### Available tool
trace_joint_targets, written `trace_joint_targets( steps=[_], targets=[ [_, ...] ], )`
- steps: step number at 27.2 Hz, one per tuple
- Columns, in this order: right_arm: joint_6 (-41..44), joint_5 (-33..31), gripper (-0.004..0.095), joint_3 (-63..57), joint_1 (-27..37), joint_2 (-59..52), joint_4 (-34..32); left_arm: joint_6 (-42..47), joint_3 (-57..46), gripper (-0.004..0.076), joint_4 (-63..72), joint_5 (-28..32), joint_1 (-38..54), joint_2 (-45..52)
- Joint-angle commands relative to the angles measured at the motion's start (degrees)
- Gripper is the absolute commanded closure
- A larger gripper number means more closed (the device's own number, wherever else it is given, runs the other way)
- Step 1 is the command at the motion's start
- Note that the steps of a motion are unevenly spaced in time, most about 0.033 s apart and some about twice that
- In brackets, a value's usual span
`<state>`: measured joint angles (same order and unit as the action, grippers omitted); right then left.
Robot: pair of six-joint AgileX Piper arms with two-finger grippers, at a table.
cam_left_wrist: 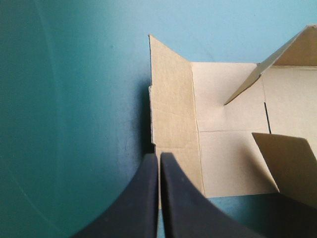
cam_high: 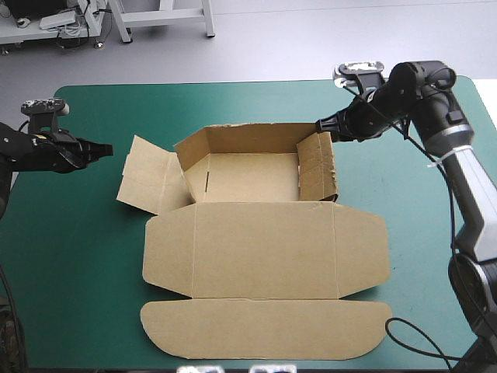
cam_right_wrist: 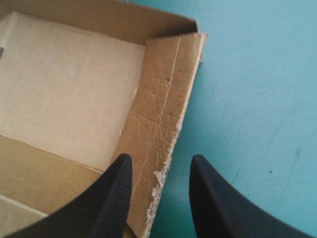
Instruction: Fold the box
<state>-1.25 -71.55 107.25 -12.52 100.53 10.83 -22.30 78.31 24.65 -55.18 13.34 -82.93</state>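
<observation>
if your spread right end effector point(cam_right_wrist: 161, 166) nips the box's point(cam_high: 264, 249) frayed wall point(cam_right_wrist: 158, 114) askew, it may tear; left end effector point(cam_left_wrist: 159, 158): pressed together.

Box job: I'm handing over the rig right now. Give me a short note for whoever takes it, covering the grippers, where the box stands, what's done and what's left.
Left gripper: shut, empty, just short of the left side flap, which lies splayed out on the teal-green table.
Right gripper: open, at the far end of the right wall, a finger on either side of its edge, not clamped.
Box: mid-table.
Done: back wall and right wall raised.
Left: raise and tuck the left side. The lid panels lie flat toward the near edge.
</observation>
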Motion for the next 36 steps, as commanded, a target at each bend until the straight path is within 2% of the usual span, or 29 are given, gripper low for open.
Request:
trace_joint_targets(
  steps=[1, 9, 13, 16, 20, 24, 28, 32, 36],
  targets=[
    [-0.2, 0.8, 0.0543, -1.0, 0.1, 2.1, 1.9, -0.2, 1.5, 0.0731, 2.1, 1.9, 0.0, 1.6],
    [-0.3, 0.0, 0.0543, -1.0, 0.1, 10.6, 3.9, -0.2, 1.5, 0.0731, 2.5, 1.9, 0.0, 1.5],
    [-1.5, 0.0, 0.0577, -1.0, 0.1, 13.1, 5.8, -0.2, 1.5, 0.0731, 2.6, 3.4, 0.0, 1.5],
    [-2.6, 0.0, 0.0672, -1.0, 0.1, 15.2, 8.3, -0.2, 1.5, 0.0731, 2.7, 4.3, 0.0, 1.5],
    [-3.2, 0.0, 0.0926, -1.0, 0.1, 15.9, 11.0, -1.0, 1.5, 0.0731, 2.1, 3.1, 0.0, 1.5],
    [-3.3, 0.0, 0.0925, -1.0, 0.1, 14.8, 12.4, -1.1, 1.5, 0.0730, 3.9, 4.4, 1.1, 1.5],
    [-3.6, 0.0, 0.0926, -1.0, 0.7, 11.6, 13.3, -3.0, 1.6, 0.0729, 11.1, 4.7, 6.2, 1.5],
    [-3.6, 0.3, 0.0926, -1.0, 3.3, 7.5, 15.7, -4.5, 1.6, 0.0729, 15.2, 4.0, 12.6, 1.5],
    [-5.6, 0.1, 0.0926, -1.0, 7.5, 2.5, 20.9, -8.0, 1.6, 0.0729, 21.1, 2.0, 18.0, 1.3]
  ],
)
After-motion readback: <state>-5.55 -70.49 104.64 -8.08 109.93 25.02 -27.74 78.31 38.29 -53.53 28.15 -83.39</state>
